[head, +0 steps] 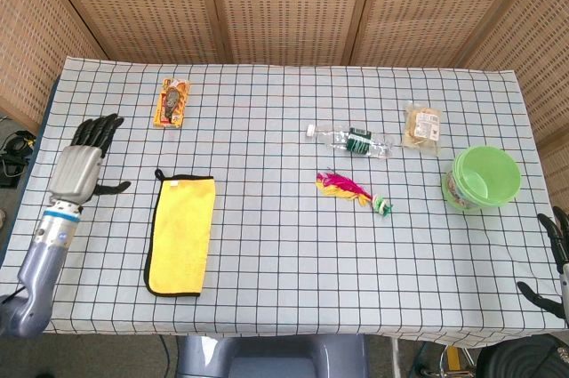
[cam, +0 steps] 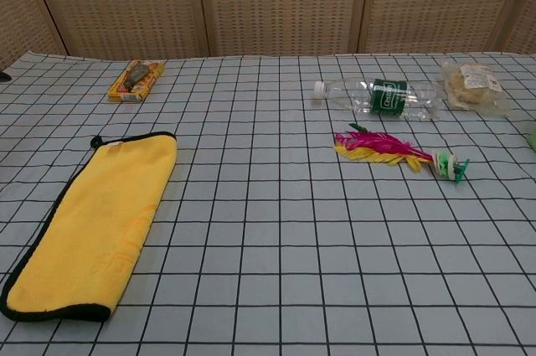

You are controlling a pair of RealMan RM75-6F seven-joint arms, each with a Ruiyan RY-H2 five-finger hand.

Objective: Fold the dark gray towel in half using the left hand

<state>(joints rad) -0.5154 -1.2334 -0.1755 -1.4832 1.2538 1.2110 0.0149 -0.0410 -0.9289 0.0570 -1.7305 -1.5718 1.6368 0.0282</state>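
Note:
The towel (head: 181, 234) lies flat and folded on the checked tablecloth at the front left, its yellow side up with a dark edge all round; in the chest view the towel (cam: 97, 219) fills the lower left. My left hand (head: 83, 163) hovers well to the left of it, fingers spread, holding nothing, clear of the cloth. Only a dark fingertip of it shows at the chest view's top left corner. My right hand (head: 556, 262) sits at the table's front right edge, fingers apart and empty.
A snack packet (head: 172, 102) lies behind the towel. A clear plastic bottle (head: 353, 140), a bagged snack (head: 421, 126), a pink and yellow feather toy (head: 352, 189) and a green bowl (head: 484, 179) lie to the right.

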